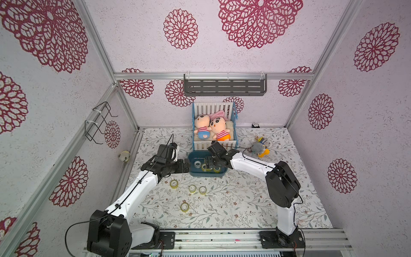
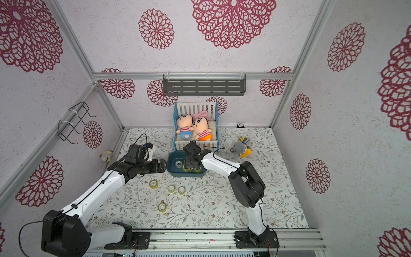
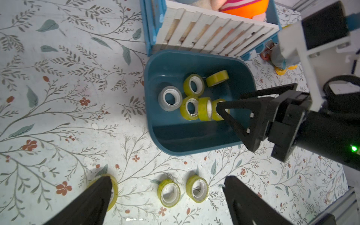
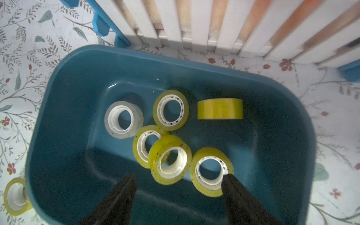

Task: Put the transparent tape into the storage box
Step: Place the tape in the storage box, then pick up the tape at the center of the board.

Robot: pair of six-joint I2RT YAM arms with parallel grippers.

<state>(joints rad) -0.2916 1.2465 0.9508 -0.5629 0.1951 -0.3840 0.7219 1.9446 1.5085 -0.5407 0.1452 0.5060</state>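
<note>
- Transparent tape: six rolls (image 4: 169, 159) lie inside the storage box (image 4: 74, 101). Four loose rolls (image 1: 192, 189) sit on the worktop (image 1: 244, 200) at 6 to 7 o'clock from the box.
- Right jaws: spread wide above the box interior, pinching nothing. Whether one tip touches a yellow roll below cannot be told.
- Left jaws: spread and empty, just beside the box at its 9 o'clock.
- Handling, judged: each roll is light, stiff on its white plastic core and not fragile. The outer wrap looks smooth and probably slippery. The roll standing on edge (image 4: 220, 109) may run off if nudged.
- Hold, judged: for flat-lying rolls, put one jaw down the core hole and the other outside, pinching the ring wall. Otherwise span the outer rim.
</note>
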